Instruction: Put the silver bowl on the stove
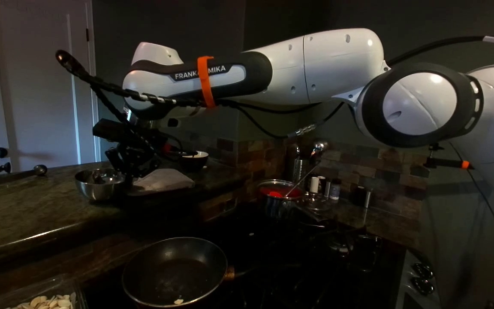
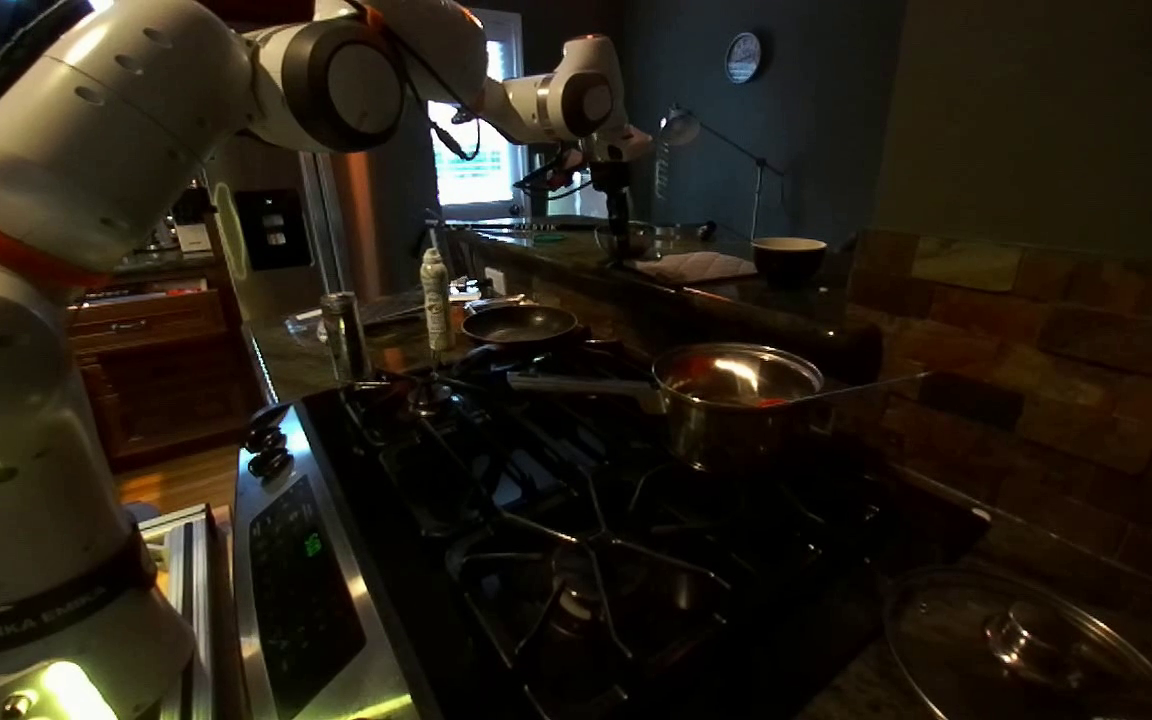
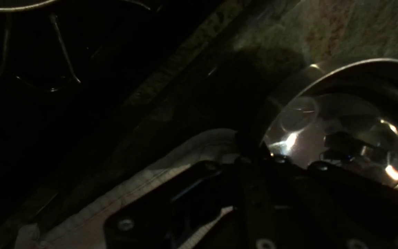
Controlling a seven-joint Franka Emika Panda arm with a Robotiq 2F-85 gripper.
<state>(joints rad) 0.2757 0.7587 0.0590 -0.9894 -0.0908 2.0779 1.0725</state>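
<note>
The silver bowl (image 1: 97, 187) sits upright on the raised stone counter in an exterior view, and its shiny inside fills the right of the wrist view (image 3: 340, 114). My gripper (image 3: 259, 148) has its fingers close together at the bowl's near rim, one finger outside and one inside, and looks shut on it. The gripper also shows in both exterior views (image 1: 128, 176) (image 2: 619, 250), pointing down at the bowl's edge. The stove (image 2: 401, 570) is the dark cooktop with grates below the counter; it also shows in an exterior view (image 1: 268, 274). The fingertips are very dark.
A pale cloth pad (image 1: 163, 180) lies beside the bowl, under the gripper. A dark bowl with white inside (image 2: 789, 265) stands farther along the counter. A frying pan (image 1: 176, 274) and a metal pot (image 2: 736, 435) stand at the stove. A glass lid (image 2: 1026, 640) lies beside it.
</note>
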